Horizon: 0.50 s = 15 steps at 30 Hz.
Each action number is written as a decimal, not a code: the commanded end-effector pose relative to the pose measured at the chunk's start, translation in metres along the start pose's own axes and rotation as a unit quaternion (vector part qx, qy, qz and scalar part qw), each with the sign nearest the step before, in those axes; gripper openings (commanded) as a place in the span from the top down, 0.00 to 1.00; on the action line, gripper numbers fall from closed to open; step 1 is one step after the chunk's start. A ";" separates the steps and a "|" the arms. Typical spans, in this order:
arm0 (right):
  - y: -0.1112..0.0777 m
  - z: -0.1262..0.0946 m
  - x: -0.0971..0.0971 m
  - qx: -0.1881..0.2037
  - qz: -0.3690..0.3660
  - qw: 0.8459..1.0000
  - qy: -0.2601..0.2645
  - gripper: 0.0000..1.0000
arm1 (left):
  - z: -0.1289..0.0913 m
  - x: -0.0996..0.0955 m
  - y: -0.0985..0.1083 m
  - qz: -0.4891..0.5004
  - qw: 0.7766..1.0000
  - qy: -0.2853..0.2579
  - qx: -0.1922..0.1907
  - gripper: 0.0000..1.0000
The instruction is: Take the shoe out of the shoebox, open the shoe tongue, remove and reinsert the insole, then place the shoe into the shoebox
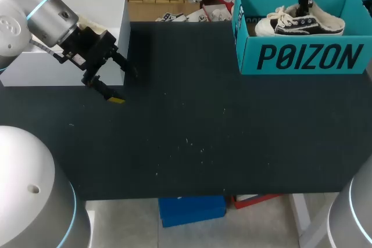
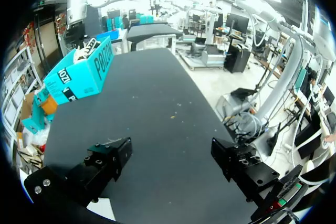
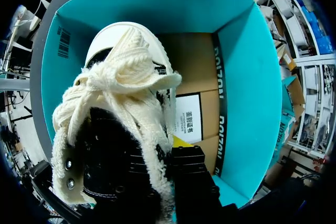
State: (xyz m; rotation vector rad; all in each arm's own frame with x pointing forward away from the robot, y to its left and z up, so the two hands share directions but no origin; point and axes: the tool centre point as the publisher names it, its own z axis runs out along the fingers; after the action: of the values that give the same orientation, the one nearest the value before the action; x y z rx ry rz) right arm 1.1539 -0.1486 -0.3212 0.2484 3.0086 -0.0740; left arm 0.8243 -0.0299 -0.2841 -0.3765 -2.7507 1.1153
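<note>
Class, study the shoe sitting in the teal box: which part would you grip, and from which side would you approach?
Grip the shoe by the fleecy side wall of its ankle opening, coming straight down from above. It stands sole-down with the opening facing up, and the box walls close off every side.

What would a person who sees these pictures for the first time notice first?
The teal shoebox at the table's far right corner, with a black-and-cream shoe inside and the right pincer down at it. Across the table, the left pincer hangs open beside a white box.
</note>
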 end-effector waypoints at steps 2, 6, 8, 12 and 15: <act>0.001 0.015 -0.007 0.001 -0.004 1.000 0.009 1.00 | 0.000 0.000 0.000 0.000 1.000 0.000 -0.001 0.00; 0.002 0.022 -0.006 0.001 -0.004 1.000 0.013 1.00 | 0.000 0.000 0.000 0.000 1.000 0.000 -0.001 0.00; 0.001 0.026 -0.006 0.001 -0.005 1.000 0.013 1.00 | 0.000 0.000 0.000 0.000 1.000 0.000 -0.001 0.00; 0.002 0.030 -0.004 0.001 -0.003 1.000 0.016 1.00 | 0.000 0.000 0.000 0.000 1.000 0.000 -0.001 0.00; 0.003 0.033 -0.003 0.001 -0.004 1.000 0.013 1.00 | 0.000 0.000 0.000 0.000 1.000 0.000 -0.001 0.00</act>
State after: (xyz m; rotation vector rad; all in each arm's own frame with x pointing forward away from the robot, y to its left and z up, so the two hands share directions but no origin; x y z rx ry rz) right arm 1.1580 -0.1489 -0.3510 0.2423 3.0377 -0.0718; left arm 0.8244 -0.0299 -0.2841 -0.3765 -2.7508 1.1153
